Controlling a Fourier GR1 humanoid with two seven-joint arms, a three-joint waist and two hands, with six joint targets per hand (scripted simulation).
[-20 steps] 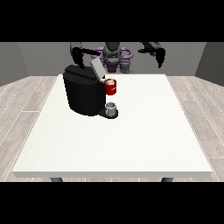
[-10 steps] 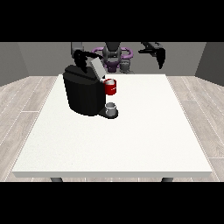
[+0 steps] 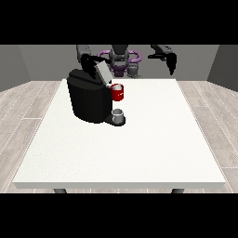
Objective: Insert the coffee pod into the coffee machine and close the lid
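The white table (image 3: 139,153) fills the lower and middle part of the frame, its near edge running along the bottom and its surface narrowing toward the top. The near half carries nothing but its own bare top.

Farther up, left of centre, stands the black coffee machine (image 3: 88,100). At its base on the right side a small grey cup (image 3: 118,115) sits on the drip platform. Just above the cup, a red holder (image 3: 117,92) juts from the machine's upper right; whether the pod lies inside it cannot be made out from this view, and no separate pod shows on the table. The grey lid (image 3: 103,72) is raised, tilted up and back from the machine's top, so the machine is not closed.

Behind the machine, at the upper left of the frame, the hand at the view's left (image 3: 89,62) hangs just over the top of the machine and close by the lid's upper end. It looks to be touching or nearly touching the lid, but how its fingers lie cannot be told.

At the far edge of the table, top centre, the robot's torso (image 3: 122,59) faces the camera. At the upper right the other hand (image 3: 171,62) is held in the air well apart from the machine, fingers pointing downward, relaxed and holding nothing.
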